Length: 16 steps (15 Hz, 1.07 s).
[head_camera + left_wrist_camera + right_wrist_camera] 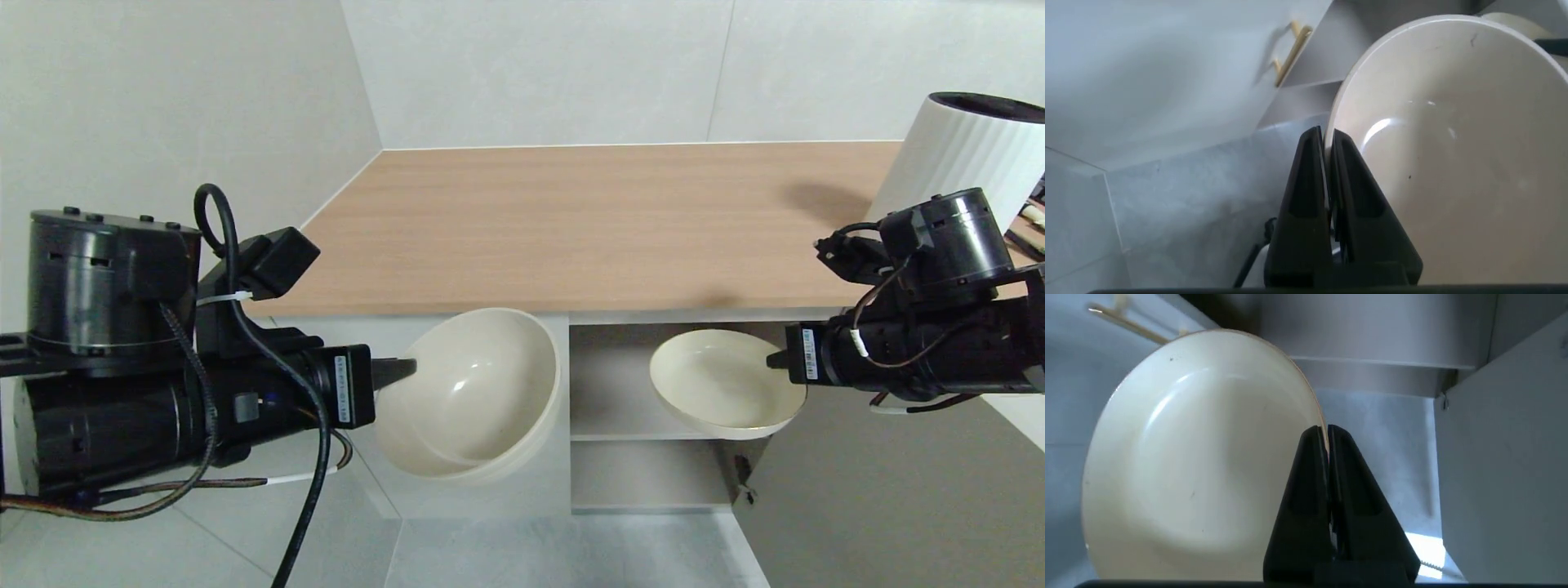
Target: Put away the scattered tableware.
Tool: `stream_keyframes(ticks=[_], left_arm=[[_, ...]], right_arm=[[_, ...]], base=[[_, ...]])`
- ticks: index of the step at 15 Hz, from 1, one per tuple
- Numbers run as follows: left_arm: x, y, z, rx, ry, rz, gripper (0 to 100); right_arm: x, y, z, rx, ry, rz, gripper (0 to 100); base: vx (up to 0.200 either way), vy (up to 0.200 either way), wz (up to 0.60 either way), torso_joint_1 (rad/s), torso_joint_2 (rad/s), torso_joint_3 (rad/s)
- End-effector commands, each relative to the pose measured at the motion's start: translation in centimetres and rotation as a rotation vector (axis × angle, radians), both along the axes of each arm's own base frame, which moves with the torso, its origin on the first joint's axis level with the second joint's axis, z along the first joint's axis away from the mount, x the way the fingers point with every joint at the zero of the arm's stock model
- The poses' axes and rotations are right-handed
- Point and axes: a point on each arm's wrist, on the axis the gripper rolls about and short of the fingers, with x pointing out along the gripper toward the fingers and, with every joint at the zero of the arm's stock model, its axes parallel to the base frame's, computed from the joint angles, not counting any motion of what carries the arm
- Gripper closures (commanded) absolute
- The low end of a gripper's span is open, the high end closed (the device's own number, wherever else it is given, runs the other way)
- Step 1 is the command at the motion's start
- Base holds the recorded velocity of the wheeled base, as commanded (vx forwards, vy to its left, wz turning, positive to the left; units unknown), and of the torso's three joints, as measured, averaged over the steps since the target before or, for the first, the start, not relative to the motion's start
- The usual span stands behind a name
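A deep cream bowl [478,392] [1454,155] hangs in the air below the counter's front edge, tilted on its side. My left gripper [400,369] [1328,151] is shut on its rim. To the right, a shallower cream bowl [722,382] [1196,449] is held in front of the open cabinet [620,408], above its shelf. My right gripper [775,359] [1327,445] is shut on that bowl's rim from the right side.
A bare wooden counter [588,220] runs along the wall above the cabinet. A white ribbed container [959,155] stands at its right end. The cabinet door [1503,433] stands open on the right. Grey tiled floor [571,551] lies below.
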Motion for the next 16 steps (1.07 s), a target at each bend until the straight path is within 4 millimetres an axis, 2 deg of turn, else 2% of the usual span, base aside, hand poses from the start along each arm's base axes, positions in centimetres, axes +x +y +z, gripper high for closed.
stream_keyframes(ticks=[1,10,16], left_arm=[[0.2,-0.1,-0.2,0.003,0.006,-0.001,100],[0.1,-0.2,-0.4,0.007,0.012,-0.007,100],[0.2,-0.3,-0.6,0.009,0.020,-0.008,100]], right_arm=[[0.2,0.1,-0.4,-0.005,0.012,0.000,100],[0.7,0.3,-2.4,-0.041,-0.008,0.029,100],[1.1,0.6,-3.4,-0.054,0.020,0.036,100]], base=[[0.000,0.000,0.00,-0.183,0.45,0.251],[0.000,0.000,0.00,-0.184,0.47,0.288],[0.000,0.000,0.00,-0.124,0.42,0.292]])
